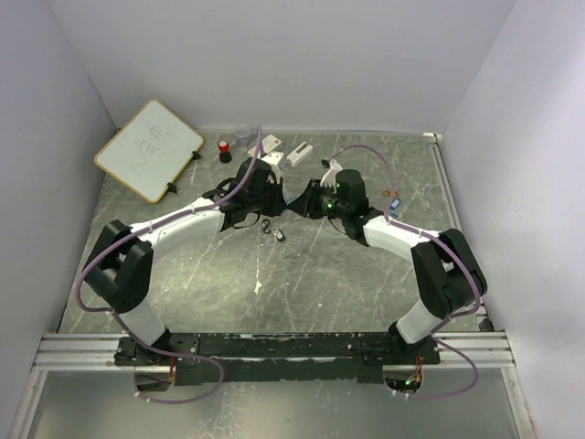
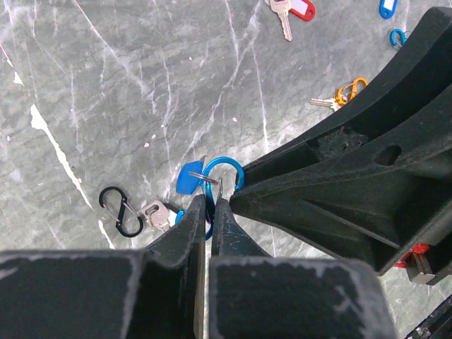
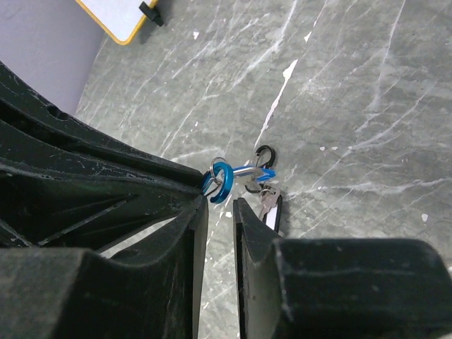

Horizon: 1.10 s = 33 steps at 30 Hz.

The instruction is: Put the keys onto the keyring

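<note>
Left wrist view shows the left gripper (image 2: 210, 203) pinched tight on the blue keyring (image 2: 231, 167). A blue-tagged key (image 2: 188, 179) touches the ring by its small wire loop (image 2: 205, 176); whether the loop is already threaded on cannot be told. From the right wrist, the right gripper (image 3: 221, 205) has its jaws a narrow way apart and empty, with the tips just beside the same ring. Other keys lie well apart on the table (image 2: 106, 85): a red-tagged key (image 2: 295, 10) and an orange-ringed key (image 2: 340, 95). A black clip (image 2: 119, 210) lies nearer. The keys look very light, thin and stiff, and are likely to skate on the smooth top. The plastic head seems the best place to hold one, leaving its loop free for threading.
</note>
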{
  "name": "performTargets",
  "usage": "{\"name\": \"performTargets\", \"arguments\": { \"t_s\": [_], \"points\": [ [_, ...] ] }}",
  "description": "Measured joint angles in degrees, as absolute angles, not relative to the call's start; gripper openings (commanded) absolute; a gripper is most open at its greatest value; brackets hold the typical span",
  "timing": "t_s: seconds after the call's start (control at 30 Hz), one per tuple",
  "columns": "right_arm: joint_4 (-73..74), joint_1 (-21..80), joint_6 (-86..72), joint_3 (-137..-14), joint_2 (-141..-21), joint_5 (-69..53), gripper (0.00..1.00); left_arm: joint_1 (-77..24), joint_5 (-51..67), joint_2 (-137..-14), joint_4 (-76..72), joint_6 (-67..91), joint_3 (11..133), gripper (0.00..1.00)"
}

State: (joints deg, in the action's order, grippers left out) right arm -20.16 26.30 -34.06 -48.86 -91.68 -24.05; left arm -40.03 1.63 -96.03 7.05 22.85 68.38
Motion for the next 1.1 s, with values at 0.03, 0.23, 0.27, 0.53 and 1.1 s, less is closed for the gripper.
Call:
{"name": "performTargets", "arguments": {
  "t_s": [0.03,0.23,0.27,0.53,1.1],
  "points": [
    [-20.27,26.3,-34.11,-48.86,-91.68,-24.05,0.21,-40.03,1.65,-95.98,7.03,22.81,68.34,0.07],
    [-20.45,25.87,-34.72,-48.86,-91.68,-24.08,0.21,-40.03,2.04,-95.66,6.63,22.7,67.61,0.07],
    [-20.56,25.71,-34.89,-48.86,-91.66,-24.14,0.21,-40.03,2.09,-95.66,6.61,22.7,67.48,0.07],
    [-21.98,24.38,-35.79,-48.86,-91.66,-24.56,0.21,-40.03,3.09,-95.15,6.2,22.63,66.22,0.07],
    [-22.98,24.36,-37.15,-48.84,-91.66,-26.48,0.2,-40.14,3.51,-94.78,5.32,21.89,66.15,0.07]
  ]
}}
